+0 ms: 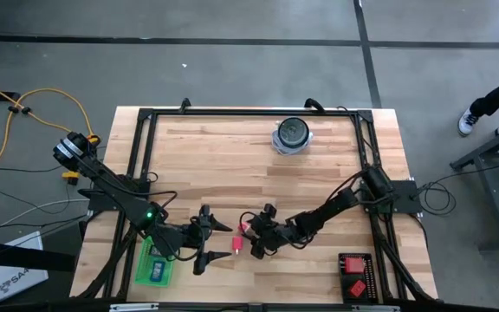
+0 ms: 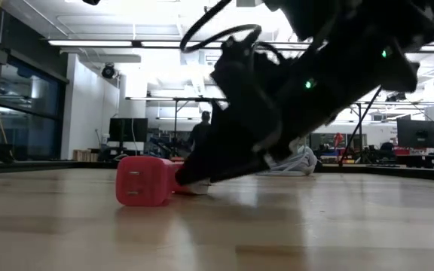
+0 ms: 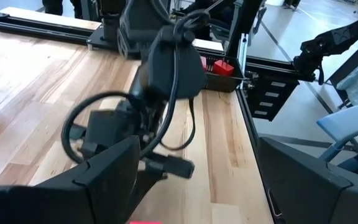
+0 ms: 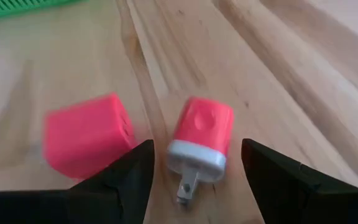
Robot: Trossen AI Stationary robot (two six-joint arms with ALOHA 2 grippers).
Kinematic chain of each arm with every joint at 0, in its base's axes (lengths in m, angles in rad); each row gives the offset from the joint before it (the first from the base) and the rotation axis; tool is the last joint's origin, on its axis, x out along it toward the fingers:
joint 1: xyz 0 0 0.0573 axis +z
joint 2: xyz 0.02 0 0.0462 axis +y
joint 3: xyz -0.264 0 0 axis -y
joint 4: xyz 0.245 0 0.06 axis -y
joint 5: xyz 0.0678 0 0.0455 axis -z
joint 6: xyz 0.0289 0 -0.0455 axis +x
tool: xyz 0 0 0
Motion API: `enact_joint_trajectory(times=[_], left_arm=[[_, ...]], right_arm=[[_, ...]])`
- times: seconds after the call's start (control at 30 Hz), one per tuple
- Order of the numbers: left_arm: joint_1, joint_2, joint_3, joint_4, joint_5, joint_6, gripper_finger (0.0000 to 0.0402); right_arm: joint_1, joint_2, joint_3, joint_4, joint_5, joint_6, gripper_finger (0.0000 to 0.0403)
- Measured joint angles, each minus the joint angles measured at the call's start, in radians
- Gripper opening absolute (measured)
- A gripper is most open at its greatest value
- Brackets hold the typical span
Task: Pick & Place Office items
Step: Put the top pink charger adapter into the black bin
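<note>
The table point(image 1: 232, 156) carries the work near its front edge, where both arms meet over two small red items. The left arm reaches in from the left, and its gripper point(image 1: 210, 242) has its fingers spread wide and empty, one finger on either side of open wood just left of the red pieces; it looks parked there so as not to crowd the other arm. The right gripper point(image 4: 194, 163) is low over the table with its fingers parted and nothing between them yet, lined up so that the plug point(image 4: 201, 146), red with a grey end and metal prongs, lies in the gap between them. This reads as the approach before a pick. Just beside the plug lies the red block point(image 4: 87, 134), close but apart from it. The green tray point(image 1: 156, 264) sits at the front left, holding a blue piece, probably a drop-off spot.
</note>
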Motion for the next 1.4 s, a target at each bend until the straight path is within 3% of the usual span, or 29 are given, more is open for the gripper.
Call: enact_joint_trajectory(times=[0.6, 1.13, 1.4], left_arm=[[0.0, 0.0, 0.0, 0.023, 0.0, 0.0, 0.0317], [0.0, 0.0, 0.0, 0.023, 0.0, 0.0, 0.0317], [0.0, 0.0, 0.0, 0.023, 0.0, 0.0, 0.0317]], right_arm=[[-0.014, 0.019, 0.033, 0.007, -0.006, -0.004, 0.0227], [-0.014, 0.019, 0.033, 0.008, -0.006, -0.003, 0.0137], [-0.014, 0.019, 0.033, 0.008, -0.005, -0.003, 0.0136]])
